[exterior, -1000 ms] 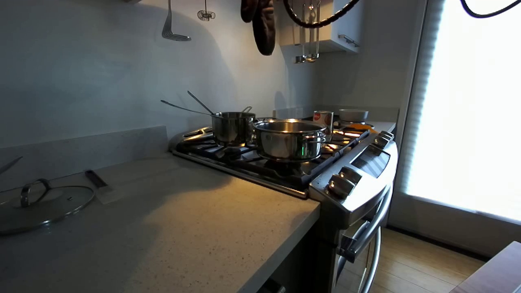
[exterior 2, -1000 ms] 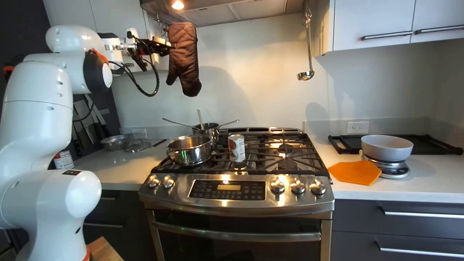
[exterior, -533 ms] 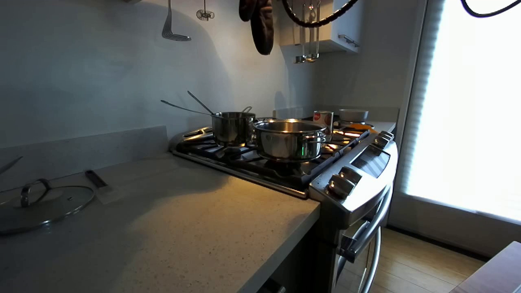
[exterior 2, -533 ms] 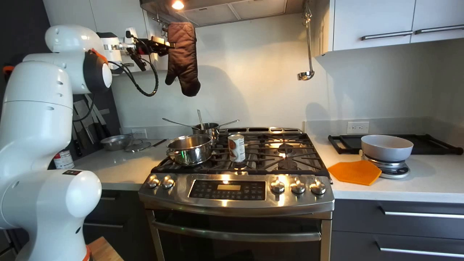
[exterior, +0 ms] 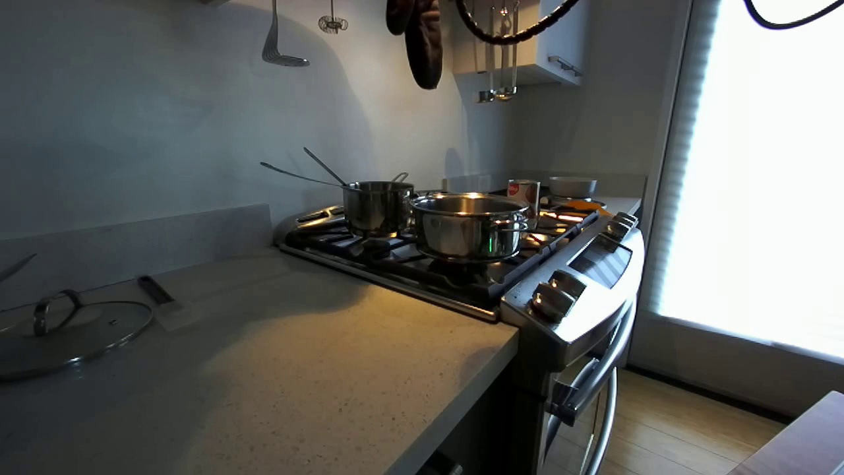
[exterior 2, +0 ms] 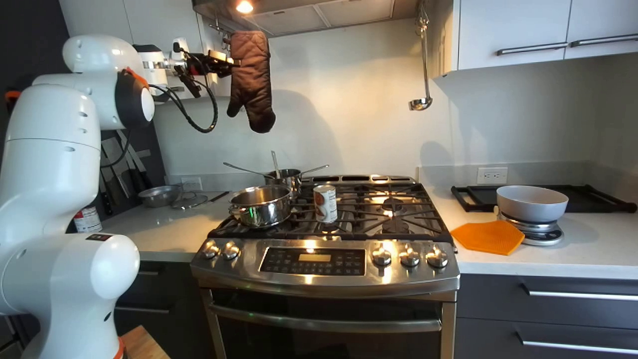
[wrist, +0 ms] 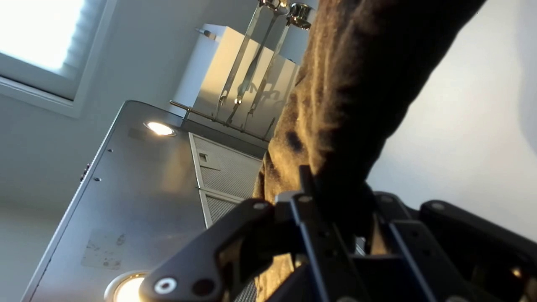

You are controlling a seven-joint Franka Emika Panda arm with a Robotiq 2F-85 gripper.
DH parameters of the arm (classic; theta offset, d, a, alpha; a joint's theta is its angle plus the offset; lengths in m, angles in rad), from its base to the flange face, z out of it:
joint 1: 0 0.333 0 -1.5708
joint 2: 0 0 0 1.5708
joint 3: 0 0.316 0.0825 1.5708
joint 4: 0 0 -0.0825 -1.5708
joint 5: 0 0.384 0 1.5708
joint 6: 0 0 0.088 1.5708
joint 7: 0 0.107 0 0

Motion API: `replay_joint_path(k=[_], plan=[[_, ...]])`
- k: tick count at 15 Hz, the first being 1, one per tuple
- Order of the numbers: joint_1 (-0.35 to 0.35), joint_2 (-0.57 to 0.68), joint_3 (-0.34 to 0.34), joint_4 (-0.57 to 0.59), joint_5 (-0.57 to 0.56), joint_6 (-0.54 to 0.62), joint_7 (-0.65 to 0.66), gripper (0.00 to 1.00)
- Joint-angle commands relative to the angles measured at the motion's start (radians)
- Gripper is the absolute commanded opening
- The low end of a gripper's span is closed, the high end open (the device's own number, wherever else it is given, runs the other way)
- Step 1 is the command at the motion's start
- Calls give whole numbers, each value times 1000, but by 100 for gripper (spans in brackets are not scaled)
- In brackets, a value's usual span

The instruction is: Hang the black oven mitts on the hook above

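The black oven mitts (exterior 2: 251,82) look dark brown in the hood light and hang lengthwise, thumb and tip downward, just under the left end of the range hood. My gripper (exterior 2: 233,62) reaches in from the left and pinches them by their upper left edge. Only the lower ends of the mitts (exterior: 424,49) show at the top of an exterior view. In the wrist view their fabric (wrist: 377,71) runs down between the fingers of the gripper (wrist: 340,188). Small metal hooks (exterior 2: 227,38) sit close behind the mitts' top corner; whether the loop touches one is hidden.
The range hood (exterior 2: 319,15) is right above the mitts. Below are a steel pot (exterior 2: 260,212), a saucepan (exterior: 376,211) with utensil handles sticking up, and a can (exterior 2: 326,204). A slotted spatula (exterior: 282,58) and a whisk (exterior: 333,25) hang by the wall.
The gripper and the held mitts have shifted very slightly to the left in the view that shows the arm, mostly during the earlier half second. The grip is unchanged.
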Motion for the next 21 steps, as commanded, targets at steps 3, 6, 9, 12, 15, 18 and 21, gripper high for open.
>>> replay_joint_path(k=[3,6,9,12,15,18,21], plan=[[5,27,2,55,-6,17,-43,5],[6,37,2,71,-9,32,-53,5],[8,43,3,83,-9,47,-66,5],[10,50,1,91,-9,52,-73,5],[7,50,1,85,-5,50,-77,5],[6,53,1,80,-2,48,-79,5],[7,55,1,72,-3,48,-79,5]])
